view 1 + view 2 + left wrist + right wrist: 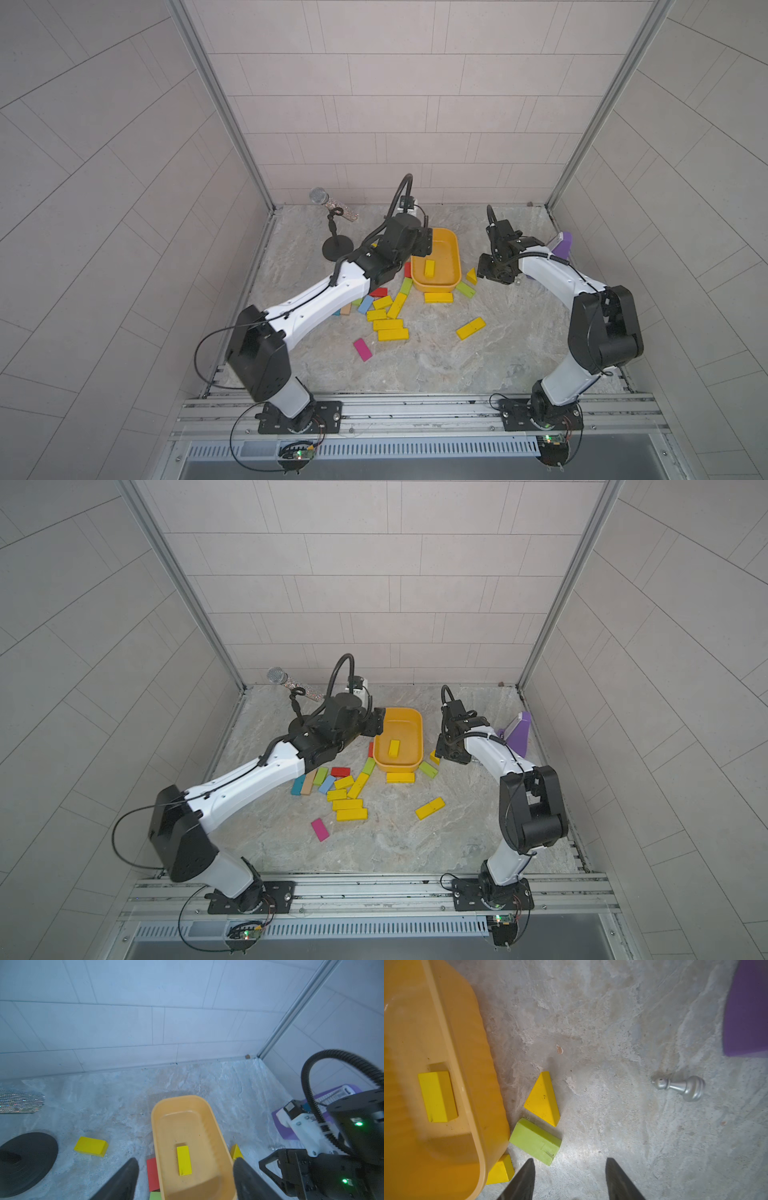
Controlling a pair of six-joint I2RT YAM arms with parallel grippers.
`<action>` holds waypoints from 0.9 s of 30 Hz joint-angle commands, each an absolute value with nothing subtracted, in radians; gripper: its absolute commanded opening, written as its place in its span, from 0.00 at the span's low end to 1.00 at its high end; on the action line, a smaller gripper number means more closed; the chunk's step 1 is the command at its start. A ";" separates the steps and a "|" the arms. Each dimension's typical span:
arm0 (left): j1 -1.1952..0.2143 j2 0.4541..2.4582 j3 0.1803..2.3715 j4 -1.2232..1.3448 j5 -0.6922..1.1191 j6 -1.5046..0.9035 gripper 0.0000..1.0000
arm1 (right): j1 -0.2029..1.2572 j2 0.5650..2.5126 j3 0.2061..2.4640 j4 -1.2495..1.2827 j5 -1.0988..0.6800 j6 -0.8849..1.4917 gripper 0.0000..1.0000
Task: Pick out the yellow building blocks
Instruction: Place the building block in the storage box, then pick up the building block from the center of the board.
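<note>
Since the tub [458, 266] apparently collects picks, left gripper [186, 1160] hangs over it, spread and empty, with one yellow block [429, 268] inside; right gripper [570, 1160], likewise spread and empty, hovers by the wedge [543, 1098] at tub's 4 o'clock; other yellow blocks [390, 324] lie at 7.

Both top views are evenly, softly lit, with faint shadows; tile lines on the walls [415, 83] bow toward the frame edges. The left wrist view is dim, bluish and soft. The right wrist view is warmer, and glare whitens the worktop [591, 1151] near the blurred right end effector [570, 1167].
</note>
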State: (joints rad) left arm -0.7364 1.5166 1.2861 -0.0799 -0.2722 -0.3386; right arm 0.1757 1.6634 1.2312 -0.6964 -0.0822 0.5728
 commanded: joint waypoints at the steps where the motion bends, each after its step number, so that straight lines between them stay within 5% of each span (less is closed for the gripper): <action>1: -0.704 1.437 1.132 0.052 -0.414 -0.252 0.84 | 0.173 1.671 1.252 -0.729 -0.076 0.585 0.57; 12: -0.581 1.173 0.835 -0.053 -0.443 -0.411 0.89 | 0.173 1.616 1.259 -0.709 -0.052 0.569 0.59; 27: -0.470 1.128 0.730 -0.087 -0.374 -0.581 0.89 | 0.169 1.660 1.247 -0.738 -0.092 0.586 0.66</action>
State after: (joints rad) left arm -0.4938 1.1503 0.7403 -0.0807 -0.3767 -0.5358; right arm 0.1745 1.6432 1.2522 -0.7074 -0.0906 0.5800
